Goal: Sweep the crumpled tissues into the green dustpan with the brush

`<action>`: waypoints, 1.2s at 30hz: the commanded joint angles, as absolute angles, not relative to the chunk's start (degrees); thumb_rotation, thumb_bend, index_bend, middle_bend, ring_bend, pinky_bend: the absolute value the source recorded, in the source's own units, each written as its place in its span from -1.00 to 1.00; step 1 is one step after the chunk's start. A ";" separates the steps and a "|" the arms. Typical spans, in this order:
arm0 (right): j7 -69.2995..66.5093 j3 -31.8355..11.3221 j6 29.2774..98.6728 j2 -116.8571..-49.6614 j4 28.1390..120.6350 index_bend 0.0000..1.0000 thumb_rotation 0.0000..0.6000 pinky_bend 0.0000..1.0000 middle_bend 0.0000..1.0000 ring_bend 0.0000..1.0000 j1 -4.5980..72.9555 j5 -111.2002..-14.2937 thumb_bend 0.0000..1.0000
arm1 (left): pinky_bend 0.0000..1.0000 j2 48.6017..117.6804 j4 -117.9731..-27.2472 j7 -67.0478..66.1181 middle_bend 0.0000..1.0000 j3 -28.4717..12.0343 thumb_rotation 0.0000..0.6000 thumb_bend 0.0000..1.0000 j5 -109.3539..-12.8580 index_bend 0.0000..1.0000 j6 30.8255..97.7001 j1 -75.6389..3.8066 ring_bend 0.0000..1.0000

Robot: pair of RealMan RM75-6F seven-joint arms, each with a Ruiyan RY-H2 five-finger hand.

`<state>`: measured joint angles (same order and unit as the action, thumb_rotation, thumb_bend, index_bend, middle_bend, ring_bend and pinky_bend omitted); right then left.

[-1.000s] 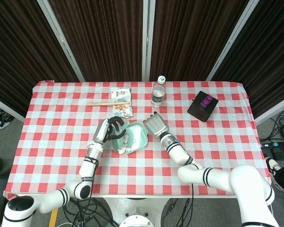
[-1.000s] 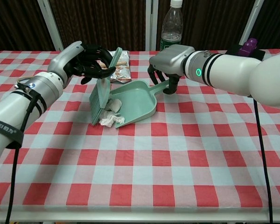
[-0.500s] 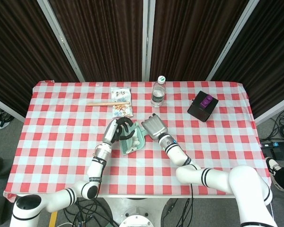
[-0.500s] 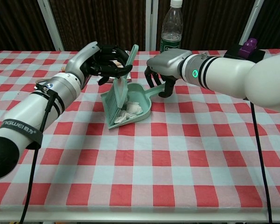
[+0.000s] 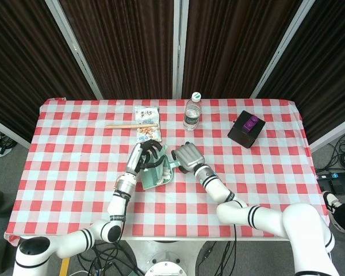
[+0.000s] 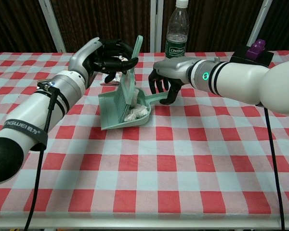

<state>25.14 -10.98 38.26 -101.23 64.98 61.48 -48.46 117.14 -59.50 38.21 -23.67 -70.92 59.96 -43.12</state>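
The green dustpan [image 6: 116, 116] [image 5: 153, 181] lies mid-table, its mouth facing left, with crumpled white tissues [image 6: 137, 112] inside it. My left hand [image 6: 107, 56] [image 5: 145, 155] grips the handle of the green brush [image 6: 127, 86], which stands nearly upright with its bristles inside the pan against the tissues. My right hand [image 6: 166, 79] [image 5: 187, 157] holds the dustpan's handle [image 6: 159, 98] from above at the pan's right end. In the head view the tissues are mostly hidden under the hands.
A water bottle [image 6: 175, 30] [image 5: 192, 111] stands behind the hands. A snack packet [image 5: 147, 125] and a wooden stick [image 5: 131, 124] lie at the back left. A black box with a purple top [image 5: 246, 128] [image 6: 252, 52] sits at the back right.
The brush has swept right and pushed the tissues deeper into the pan. My right hand has turned the dustpan, and both hands have drawn closer together.
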 commanded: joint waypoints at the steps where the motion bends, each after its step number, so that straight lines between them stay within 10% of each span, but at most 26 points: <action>1: 23.83 -11.16 37.86 -100.95 65.05 0.11 1.00 -0.52 0.05 -0.35 61.02 -49.21 -0.07 | 0.73 116.81 -59.73 37.82 0.05 -23.49 1.00 0.05 -71.09 0.09 60.32 -42.88 0.19; 19: 25.71 -10.20 40.03 -98.07 69.63 -0.96 1.00 -0.73 -0.60 -0.82 60.62 -47.67 -0.55 | 0.73 114.94 -61.33 37.01 0.05 -22.48 1.00 0.06 -71.82 0.09 62.14 -41.21 0.18; 36: 24.27 -6.45 52.76 -78.37 88.79 -1.00 1.00 -0.79 -0.69 -0.91 50.63 -56.75 -0.55 | 0.71 95.71 -69.78 9.76 0.00 -14.05 1.00 0.07 -72.39 0.08 62.58 -34.03 0.14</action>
<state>25.03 -7.20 51.74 -79.50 87.72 51.74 -55.66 101.04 -66.31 21.02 -16.58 -75.09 65.28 -35.62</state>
